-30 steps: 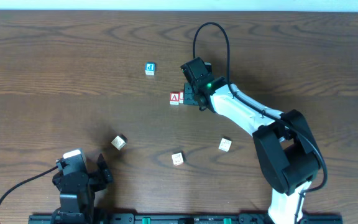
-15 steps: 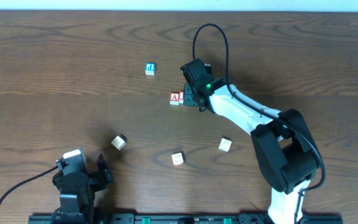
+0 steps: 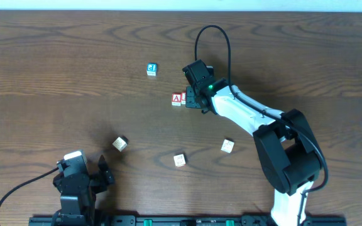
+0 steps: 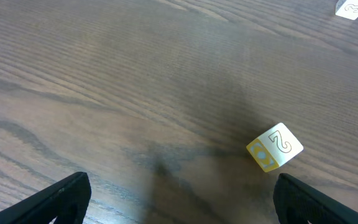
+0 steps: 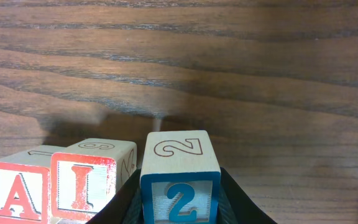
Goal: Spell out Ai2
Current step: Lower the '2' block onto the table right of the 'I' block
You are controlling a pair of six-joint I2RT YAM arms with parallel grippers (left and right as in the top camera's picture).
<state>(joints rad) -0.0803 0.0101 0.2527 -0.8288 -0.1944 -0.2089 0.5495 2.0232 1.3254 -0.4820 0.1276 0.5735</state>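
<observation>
- Right wrist view alone: row reading A, I, 2, with the blue 2 block point(image 5: 179, 180) between the jaws, the I block point(image 5: 82, 183) just to their left and the A block point(image 5: 8, 190) beyond it; overhead, only the A block legible, the rest hidden under the right gripper point(image 3: 192, 99).
- Ahead and to the right of the left gripper point(image 4: 185, 205): yellow 2 block point(image 4: 275, 147), tilted on the table point(image 4: 104, 74); two more pale blocks point(image 3: 180, 160) between the arms.
- Right jaws clamped on the blue 2 block's sides.
- Left jaws spread wide, grasping nothing.
</observation>
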